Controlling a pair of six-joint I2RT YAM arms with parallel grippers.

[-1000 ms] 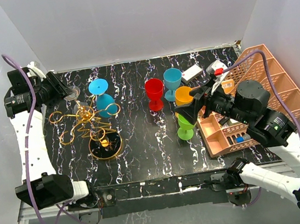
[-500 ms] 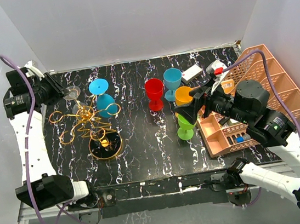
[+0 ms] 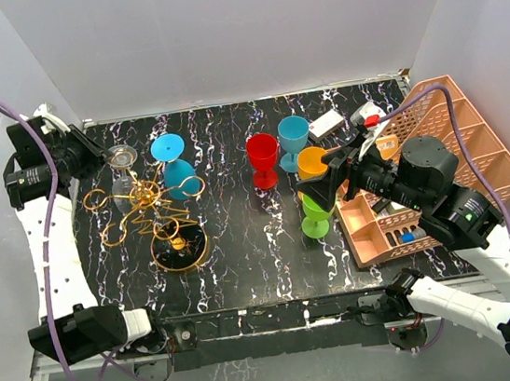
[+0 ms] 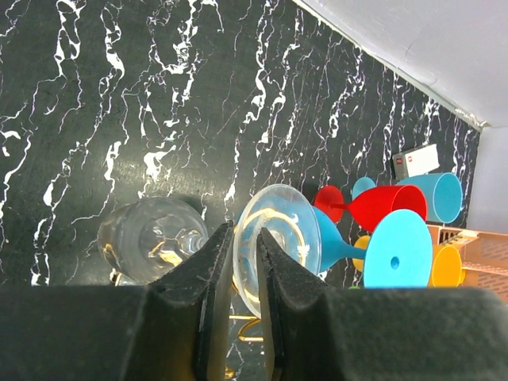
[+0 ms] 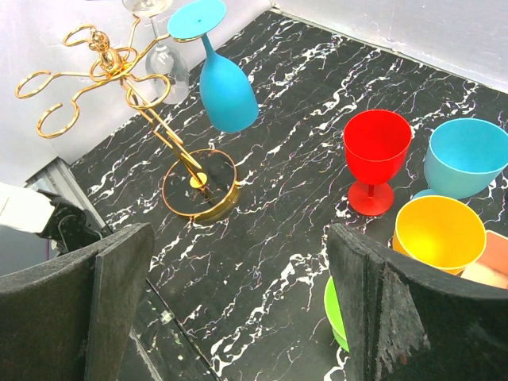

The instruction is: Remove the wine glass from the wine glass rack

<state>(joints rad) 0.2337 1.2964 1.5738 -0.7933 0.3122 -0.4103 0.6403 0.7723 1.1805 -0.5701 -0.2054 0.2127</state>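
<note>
Your left gripper pinches the wine glass foot.
Jaws narrow on its rim; glass hangs inverted on the rack; right gripper wide, empty.

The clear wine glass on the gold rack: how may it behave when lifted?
Probably fragile: the clear wine glass looks thin-walled. Likely slippery, since the left pincer nips only its foot rim. It may catch on wire loops of the rack.

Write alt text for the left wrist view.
The left hand pinches the round foot of a clear wine glass above a black white-veined tabletop. At right are blue, red and yellow plastic goblets.
</note>
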